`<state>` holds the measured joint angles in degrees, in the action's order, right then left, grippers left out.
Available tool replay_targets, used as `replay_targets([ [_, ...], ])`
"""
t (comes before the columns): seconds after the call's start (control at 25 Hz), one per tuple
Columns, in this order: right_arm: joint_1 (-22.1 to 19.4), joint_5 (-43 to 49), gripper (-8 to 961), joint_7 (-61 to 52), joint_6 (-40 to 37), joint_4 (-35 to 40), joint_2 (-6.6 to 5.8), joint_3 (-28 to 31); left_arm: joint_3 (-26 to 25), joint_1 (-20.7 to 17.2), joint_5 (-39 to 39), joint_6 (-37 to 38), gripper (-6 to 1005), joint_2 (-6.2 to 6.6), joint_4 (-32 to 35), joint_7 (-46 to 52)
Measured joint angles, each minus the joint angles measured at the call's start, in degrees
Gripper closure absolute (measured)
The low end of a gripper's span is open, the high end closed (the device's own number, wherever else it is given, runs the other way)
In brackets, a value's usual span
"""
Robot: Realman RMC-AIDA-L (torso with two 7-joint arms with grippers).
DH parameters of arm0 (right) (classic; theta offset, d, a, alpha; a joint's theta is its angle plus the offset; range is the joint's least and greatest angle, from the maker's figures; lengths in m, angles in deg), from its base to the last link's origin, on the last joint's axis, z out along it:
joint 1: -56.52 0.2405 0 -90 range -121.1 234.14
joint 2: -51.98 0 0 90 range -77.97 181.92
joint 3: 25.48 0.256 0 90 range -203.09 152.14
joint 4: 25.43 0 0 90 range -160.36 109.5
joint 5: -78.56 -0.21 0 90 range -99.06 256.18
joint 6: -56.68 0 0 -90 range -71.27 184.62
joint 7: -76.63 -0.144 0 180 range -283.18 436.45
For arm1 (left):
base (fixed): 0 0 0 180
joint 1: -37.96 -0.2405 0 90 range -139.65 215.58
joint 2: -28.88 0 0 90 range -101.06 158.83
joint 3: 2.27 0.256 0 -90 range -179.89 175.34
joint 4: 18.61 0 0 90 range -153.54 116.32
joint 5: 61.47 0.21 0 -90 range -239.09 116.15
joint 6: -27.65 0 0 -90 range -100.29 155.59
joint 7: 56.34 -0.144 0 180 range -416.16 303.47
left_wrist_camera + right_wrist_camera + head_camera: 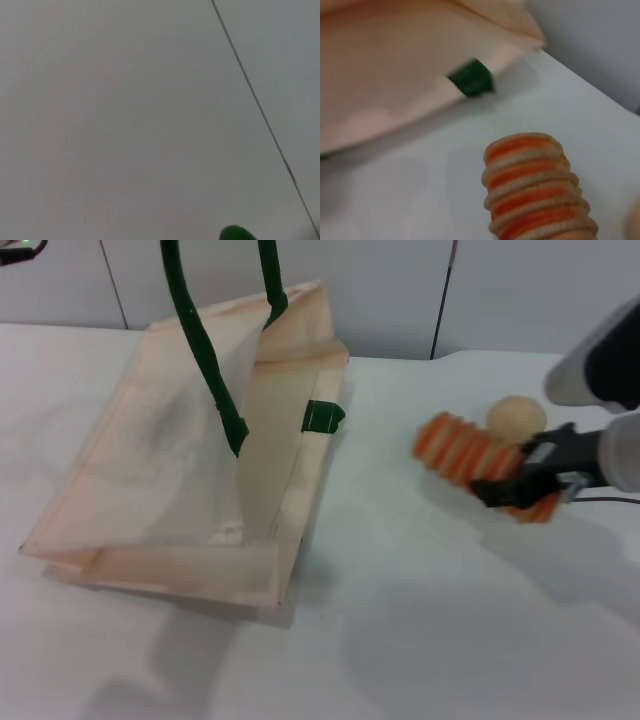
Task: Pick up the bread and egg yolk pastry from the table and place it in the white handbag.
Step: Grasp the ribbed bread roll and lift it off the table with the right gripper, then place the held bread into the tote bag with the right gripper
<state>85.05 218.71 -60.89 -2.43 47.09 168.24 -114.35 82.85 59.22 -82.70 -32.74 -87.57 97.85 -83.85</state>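
Note:
The white handbag lies tilted on the table at the left, its mouth open toward the right. Its dark green handles are pulled up out of the top of the head view. A bit of green handle shows in the left wrist view; my left gripper itself is out of view. My right gripper is closing on the right end of the striped bread, right of the bag. The bread also shows in the right wrist view, pointing at the bag. The egg yolk pastry sits just behind the bread.
The white table stretches in front of and between bag and bread. A green tab sticks out of the bag's right side and also shows in the right wrist view. A grey panelled wall runs behind the table.

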Motion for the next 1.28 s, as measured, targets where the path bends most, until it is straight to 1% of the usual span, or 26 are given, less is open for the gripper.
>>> replay_targets([
  [0.12, 0.52, -2.36, 278, -0.36, 0.37, 1.48, 0.01, -2.60, 0.07, 0.36, -0.10, 0.03, 881, 0.00, 0.00, 0.00],
  [0.2, 1.77, -4.01, 294, -0.35, 1.17, 1.86, 0.01, -4.32, 0.38, 0.68, -0.13, 0.07, 881, 0.00, 0.00, 0.02],
  [0.4, 2.99, -5.51, 336, -0.32, 2.98, 1.73, -0.01, -5.93, 1.78, 1.63, -0.10, 0.24, 881, 0.00, -0.01, 0.36],
  [0.64, 5.42, -7.27, 378, -0.46, 5.75, -0.45, -0.03, -8.06, 3.76, 2.19, -0.13, 1.08, 881, 0.00, -0.01, 0.42],
  [0.84, 7.44, -9.33, 401, -0.15, 8.88, -4.18, -0.09, -9.85, 5.36, 2.60, -0.17, 1.60, 881, 0.00, -0.10, 0.52],
  [1.0, 8.26, -10.07, 420, -0.13, 10.43, -5.10, -0.08, -11.50, 6.00, 2.81, -0.24, 1.73, 881, 0.00, -0.10, 0.53],
  [1.12, 8.76, -11.45, 461, -0.06, 11.87, -5.41, -0.10, -12.88, 6.37, 2.85, -0.24, 1.74, 881, 0.00, -0.10, 0.58],
  [1.28, 9.42, -13.61, 490, 0.17, 13.65, -5.70, -0.09, -15.16, 6.73, 2.88, -0.02, 1.76, 881, 0.00, -0.10, 0.74],
])
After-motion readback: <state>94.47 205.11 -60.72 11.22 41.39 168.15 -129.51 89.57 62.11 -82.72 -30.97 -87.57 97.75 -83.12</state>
